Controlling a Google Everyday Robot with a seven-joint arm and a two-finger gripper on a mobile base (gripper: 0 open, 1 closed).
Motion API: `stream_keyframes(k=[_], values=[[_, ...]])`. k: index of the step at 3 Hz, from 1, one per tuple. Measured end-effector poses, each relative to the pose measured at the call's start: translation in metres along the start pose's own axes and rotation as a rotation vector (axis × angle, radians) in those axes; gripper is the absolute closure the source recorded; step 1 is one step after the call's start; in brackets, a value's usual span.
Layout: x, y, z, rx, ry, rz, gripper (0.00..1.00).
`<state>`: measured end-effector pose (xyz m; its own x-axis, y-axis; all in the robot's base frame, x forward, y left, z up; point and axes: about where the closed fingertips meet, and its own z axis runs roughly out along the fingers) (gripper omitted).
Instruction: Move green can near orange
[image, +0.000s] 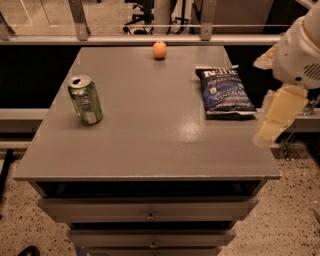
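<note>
A grey worktop (150, 145) is pictured from its near edge, with drawers (150, 209) seen below the front. The green can (86, 100) is stood upright close to the left edge, about midway between the near and far corners, its silver top and pull-tab turned to the camera and a pale label panel shown on its side. The orange (159, 49) is set at the far edge, near its middle, well apart from the can. A dark blue chip bag (225, 92) is laid flat by the right edge, in the far half of the surface. The gripper (277, 117) is held outside the right edge, just beside the bag's near corner and clear of both can and orange; nothing is seen in its grasp, and it is spread fully open.
</note>
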<state>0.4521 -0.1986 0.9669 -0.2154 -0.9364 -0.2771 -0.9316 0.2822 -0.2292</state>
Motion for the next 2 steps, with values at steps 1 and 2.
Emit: stream_keyframes(k=[1,2], values=[[-0.049,-0.008,0.04,-0.05,-0.139,0.007,0.0],[-0.13,-0.018,0.074,-0.091,-0.328,-0.003,0.0]])
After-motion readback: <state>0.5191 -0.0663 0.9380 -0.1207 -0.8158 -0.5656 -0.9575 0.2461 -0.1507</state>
